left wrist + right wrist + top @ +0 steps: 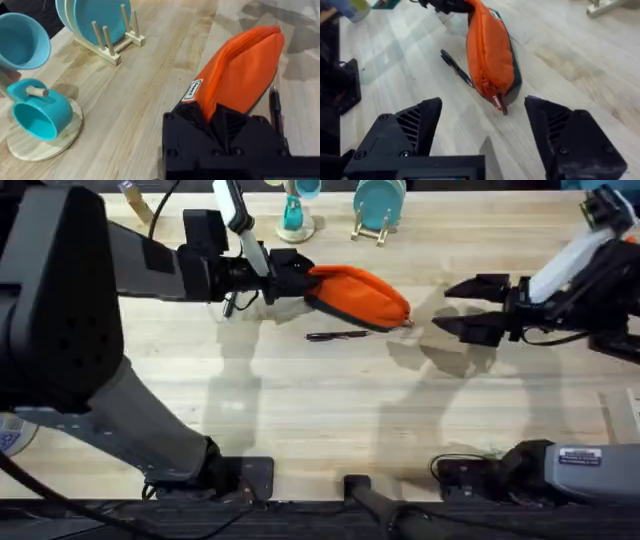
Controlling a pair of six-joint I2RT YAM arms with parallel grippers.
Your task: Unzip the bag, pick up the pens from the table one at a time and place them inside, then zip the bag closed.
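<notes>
- Your left gripper point(290, 278) is clamped on one end of the small orange fabric pouch point(362, 295), which lies on the pale plank table point(320, 410); judging by the hold, it anchors the bag so the zipper can be drawn.
- Your right gripper point(462, 308) hovers with fingers spread wide, empty, just beside the pouch's far end, where the small reddish zip pull point(498, 103) sticks out.
- One slim black pen point(338, 335) rests on the table alongside the pouch.
- The zipper looks closed, so unzipping appears not yet done.

Left gripper point(292, 280) clamps the bag point(362, 296); right gripper point(470, 308) gapes beside it.
</notes>
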